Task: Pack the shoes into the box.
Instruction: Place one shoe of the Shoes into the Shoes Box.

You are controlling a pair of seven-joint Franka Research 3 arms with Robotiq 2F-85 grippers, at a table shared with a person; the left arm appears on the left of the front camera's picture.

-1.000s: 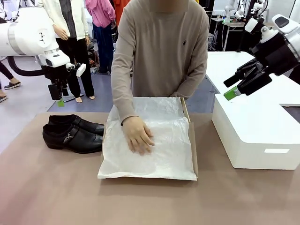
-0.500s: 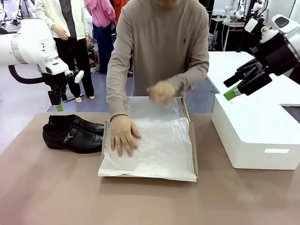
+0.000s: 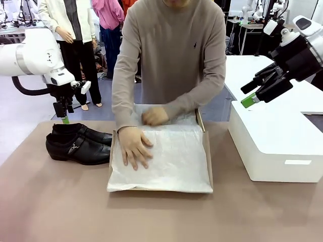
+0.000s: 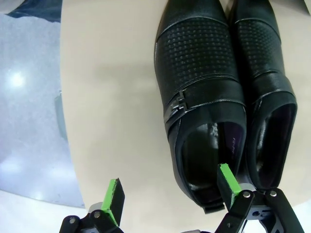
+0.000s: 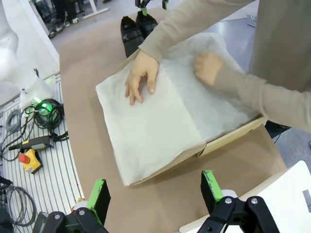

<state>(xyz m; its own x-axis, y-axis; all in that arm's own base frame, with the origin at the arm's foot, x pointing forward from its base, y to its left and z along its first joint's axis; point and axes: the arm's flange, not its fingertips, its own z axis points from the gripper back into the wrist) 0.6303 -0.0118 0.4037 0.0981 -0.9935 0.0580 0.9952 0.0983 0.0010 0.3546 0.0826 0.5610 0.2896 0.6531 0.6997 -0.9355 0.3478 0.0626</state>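
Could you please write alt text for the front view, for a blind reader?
A person leans over the cardboard box, both hands pressing its white tissue paper. The black shoes sit left of it, below the open left gripper; the open right gripper hovers by a white box.

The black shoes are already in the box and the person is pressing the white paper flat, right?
Not quite. The shoes stand on the table beside the box, not in it; the front view shows this. The person's hand is pressing the white paper flat.
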